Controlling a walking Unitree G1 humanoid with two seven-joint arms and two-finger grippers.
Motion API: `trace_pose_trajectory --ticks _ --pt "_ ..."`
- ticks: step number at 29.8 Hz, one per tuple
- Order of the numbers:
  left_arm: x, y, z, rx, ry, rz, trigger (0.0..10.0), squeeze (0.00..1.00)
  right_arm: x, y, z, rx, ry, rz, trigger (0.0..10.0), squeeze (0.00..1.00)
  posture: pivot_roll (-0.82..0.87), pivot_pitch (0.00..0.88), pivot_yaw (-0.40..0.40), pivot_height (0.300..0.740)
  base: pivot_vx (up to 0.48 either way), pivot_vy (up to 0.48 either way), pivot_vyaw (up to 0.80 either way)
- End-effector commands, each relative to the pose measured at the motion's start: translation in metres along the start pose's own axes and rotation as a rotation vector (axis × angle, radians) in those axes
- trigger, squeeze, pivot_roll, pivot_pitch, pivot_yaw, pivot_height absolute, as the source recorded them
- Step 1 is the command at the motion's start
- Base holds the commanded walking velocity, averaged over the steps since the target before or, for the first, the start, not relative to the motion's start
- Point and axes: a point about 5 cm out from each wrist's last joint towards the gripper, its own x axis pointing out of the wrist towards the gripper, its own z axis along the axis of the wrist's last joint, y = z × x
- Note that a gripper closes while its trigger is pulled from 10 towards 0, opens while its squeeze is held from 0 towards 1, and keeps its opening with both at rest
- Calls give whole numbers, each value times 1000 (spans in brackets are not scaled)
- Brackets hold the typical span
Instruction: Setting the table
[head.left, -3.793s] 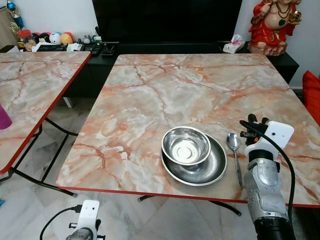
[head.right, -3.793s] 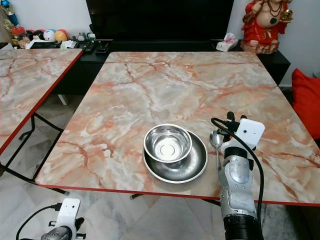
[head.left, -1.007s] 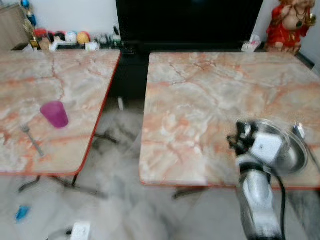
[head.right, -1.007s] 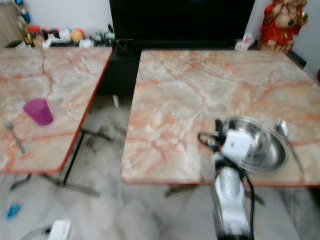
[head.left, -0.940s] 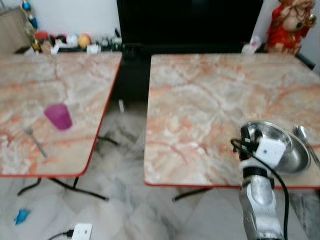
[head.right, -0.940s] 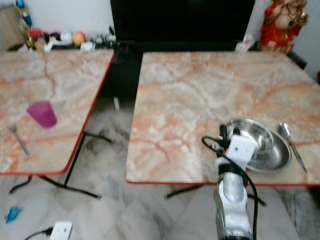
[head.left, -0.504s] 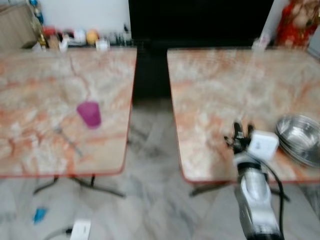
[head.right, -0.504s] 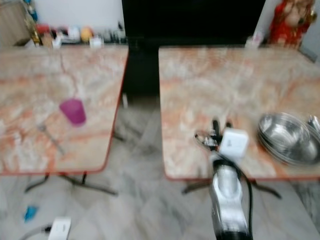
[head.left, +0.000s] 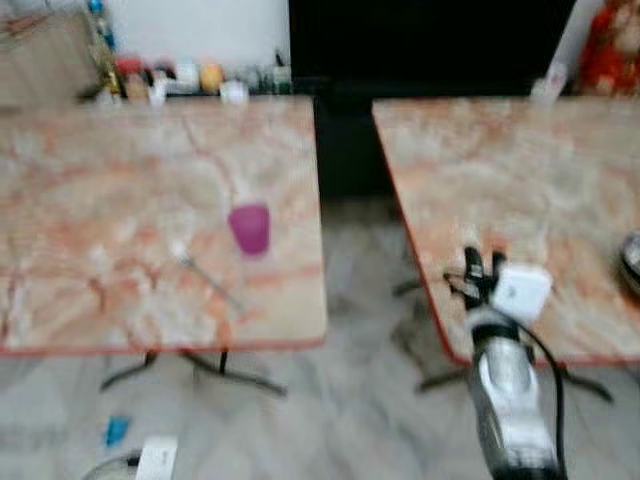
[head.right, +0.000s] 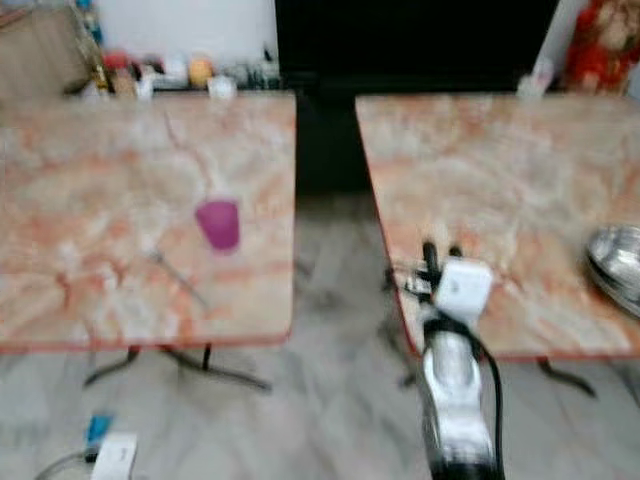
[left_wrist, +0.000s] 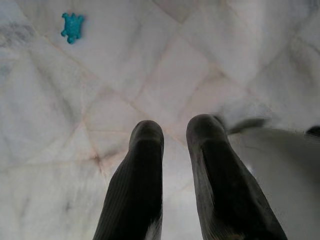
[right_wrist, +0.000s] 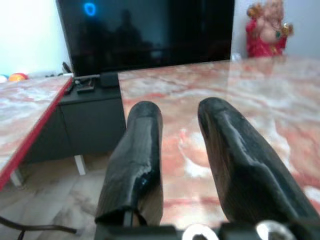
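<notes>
Over the near left corner of the right bench (head.left: 520, 190), the right hand (head.left: 484, 268) is raised on its silver arm, its two black fingers (right_wrist: 134, 160) pointing forward, parted by a narrow gap and holding nothing. The right wrist view looks between these fingers across the marbled bench top toward a dark television screen (right_wrist: 150, 30) and a red figurine (right_wrist: 267, 27) at the far right. On the right bench, the stacked steel bowl and plate (head.right: 618, 262) are partly cut off by the frame.

The left hand (left_wrist: 172, 135) hangs low beside the body, pointing down at the pale marble floor (left_wrist: 165, 65); its fingers (left_wrist: 142, 175) are likewise a small way apart and empty. A small turquoise object (left_wrist: 72, 27) lies on the floor well apart from them.

On the left bench (head.left: 110, 200), a purple cup (head.left: 249, 229) stands upright near the right edge, and a fork (head.left: 205, 279) lies just beside it, toward the near edge. Small objects, too blurred to identify, line a low dark cabinet (head.left: 240, 85) behind the two benches. The head views are motion-blurred.
</notes>
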Motion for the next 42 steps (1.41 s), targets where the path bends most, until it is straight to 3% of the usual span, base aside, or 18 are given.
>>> trace_pose_trajectory --ticks 1,10,24,37,42 --pt "-1 7 -5 -8 12 17 10000 0 2 14 4 16 -13 41 10000 0 52 0 -19 740 0 364 556" --pt "-1 7 -2 -10 7 16 10000 0 2 15 4 33 -11 49 10000 0 54 0 -20 740 0 365 62" --pt "2 -8 6 -12 -9 1 10000 0 4 18 4 41 -7 60 10000 0 56 0 -19 740 0 363 0" --pt "2 -7 7 -3 -15 6 10000 0 5 20 5 48 -9 67 10000 0 59 0 -20 740 0 0 0" --pt "1 0 4 -12 -16 13 10000 0 4 22 3 50 1 80 10000 0 58 0 -20 740 0 0 0"
